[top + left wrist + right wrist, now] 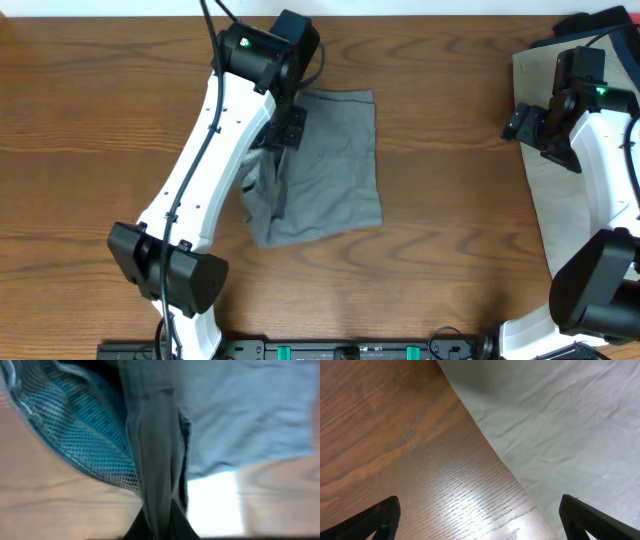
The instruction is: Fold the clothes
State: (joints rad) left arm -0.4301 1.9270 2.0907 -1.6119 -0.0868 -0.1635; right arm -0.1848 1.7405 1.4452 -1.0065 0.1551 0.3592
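Observation:
The mid grey shorts point(335, 165) lie folded near the table's middle, with a bunched edge at the left. My left gripper point(280, 130) is shut on that left edge and lifts a ridge of grey cloth point(155, 460); a blue-green mesh lining point(85, 435) shows beside it. My right gripper point(530, 125) is open and empty at the right, over bare wood next to the edge of the pale beige shorts point(570, 425), which also show in the overhead view point(550, 190). Dark navy cloth point(580, 22) lies at the far right corner.
The wooden table point(100, 120) carries the clothes. The left arm's base point(165, 270) stands at the front left and the right arm's base point(590, 290) at the front right.

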